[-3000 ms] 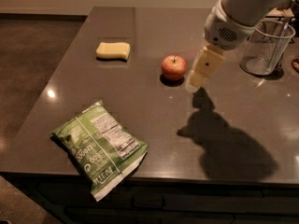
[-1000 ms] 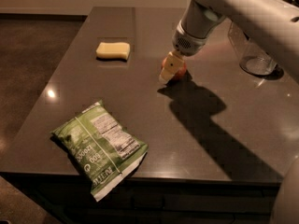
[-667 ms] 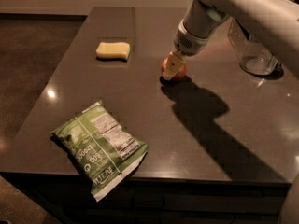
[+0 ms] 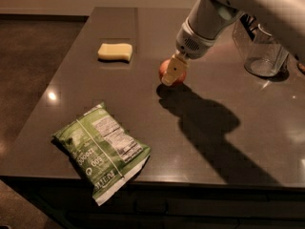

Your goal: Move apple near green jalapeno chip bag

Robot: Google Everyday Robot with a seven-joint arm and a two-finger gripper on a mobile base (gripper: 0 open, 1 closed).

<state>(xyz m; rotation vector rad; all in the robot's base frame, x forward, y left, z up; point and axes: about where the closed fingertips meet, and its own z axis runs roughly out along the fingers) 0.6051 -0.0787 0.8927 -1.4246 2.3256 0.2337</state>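
The apple (image 4: 166, 68), small and red-orange, sits on the dark countertop right of centre, toward the back. My gripper (image 4: 172, 74) comes down from the upper right and is right at the apple, covering its right side. The green jalapeno chip bag (image 4: 101, 149), crinkled with a white nutrition panel, lies flat near the front left edge, well apart from the apple and gripper.
A pale yellow sponge (image 4: 115, 51) lies at the back left. A clear glass pitcher (image 4: 261, 51) stands at the back right, behind the arm. The counter (image 4: 224, 142) drops off at the front and left edges. The arm's shadow falls across its right half.
The gripper swung left from beside the apple and came down onto it. Over the last second it has stayed at the apple with only a slight shift.
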